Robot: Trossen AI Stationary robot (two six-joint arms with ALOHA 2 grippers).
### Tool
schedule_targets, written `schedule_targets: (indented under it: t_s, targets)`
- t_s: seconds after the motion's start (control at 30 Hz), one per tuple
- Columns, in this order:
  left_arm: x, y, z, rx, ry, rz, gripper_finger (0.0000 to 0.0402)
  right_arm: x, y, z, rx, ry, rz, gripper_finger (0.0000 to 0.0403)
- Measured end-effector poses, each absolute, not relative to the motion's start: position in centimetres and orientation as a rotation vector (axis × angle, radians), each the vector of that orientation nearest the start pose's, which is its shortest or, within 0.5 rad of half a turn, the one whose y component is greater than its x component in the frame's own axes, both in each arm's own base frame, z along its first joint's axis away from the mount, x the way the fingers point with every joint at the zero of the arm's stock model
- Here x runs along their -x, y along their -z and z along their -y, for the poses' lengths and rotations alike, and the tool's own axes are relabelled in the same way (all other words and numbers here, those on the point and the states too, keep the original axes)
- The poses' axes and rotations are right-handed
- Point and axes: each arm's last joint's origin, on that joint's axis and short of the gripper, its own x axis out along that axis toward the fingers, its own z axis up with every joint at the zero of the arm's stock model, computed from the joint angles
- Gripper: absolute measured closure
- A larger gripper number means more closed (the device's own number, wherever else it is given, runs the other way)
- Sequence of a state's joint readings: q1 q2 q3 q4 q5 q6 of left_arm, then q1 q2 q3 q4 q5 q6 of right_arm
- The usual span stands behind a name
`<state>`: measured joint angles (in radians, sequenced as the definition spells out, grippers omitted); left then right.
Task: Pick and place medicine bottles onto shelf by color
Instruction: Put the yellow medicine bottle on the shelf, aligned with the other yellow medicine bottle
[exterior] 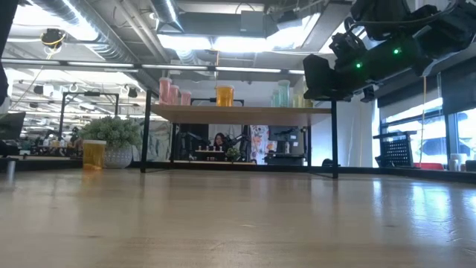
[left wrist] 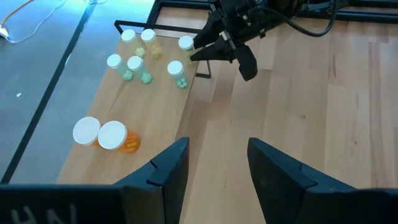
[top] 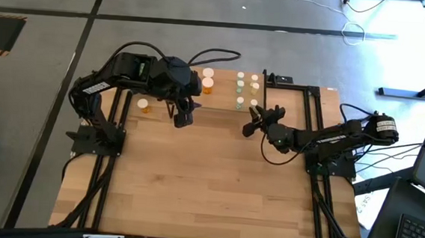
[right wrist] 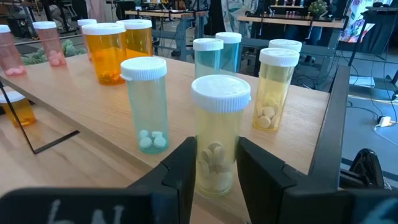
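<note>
The right pincer (right wrist: 214,163) clamps a pale yellow, white-capped medicine bottle (right wrist: 219,134) upright on the light-wood shelf (right wrist: 81,118); releasing it squarely beside the yellow neighbour just beyond seems wise. The left pincer (left wrist: 214,163) hangs apart, empty.

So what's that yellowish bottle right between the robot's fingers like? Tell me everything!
The pale yellow bottle is a see-through plastic cylinder with a white ribbed cap. A few pale round pills lie at its bottom. It stands upright on the light wooden shelf, near the front edge. The right gripper has a dark finger on each side of it, close against its walls. Other bottles stand behind it, apart from it.
</note>
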<state>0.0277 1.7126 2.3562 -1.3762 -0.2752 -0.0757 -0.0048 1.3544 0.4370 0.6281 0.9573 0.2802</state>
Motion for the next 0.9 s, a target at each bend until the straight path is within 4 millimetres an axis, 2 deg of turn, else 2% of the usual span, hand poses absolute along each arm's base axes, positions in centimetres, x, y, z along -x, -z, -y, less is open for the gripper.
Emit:
schedule_targets:
  t_s: [0.17, 0.47, 0.9]
  targets:
    - [-28.81, -49.59, -1.58, -0.019, -0.316, -0.718, 0.0244, -24.08, -17.93, 2.48, -0.095, 0.98, -0.142, 0.0284]
    - [-28.81, -49.59, -1.58, -0.019, -0.316, -0.718, 0.0244, -24.04, -17.77, 2.45, -0.051, 0.969, -0.171, 0.0245]
    - [-28.81, -49.59, -1.54, -0.015, -0.305, -0.719, 0.0244, -24.16, -18.2, 2.15, -0.092, 0.966, -0.116, 0.0241]
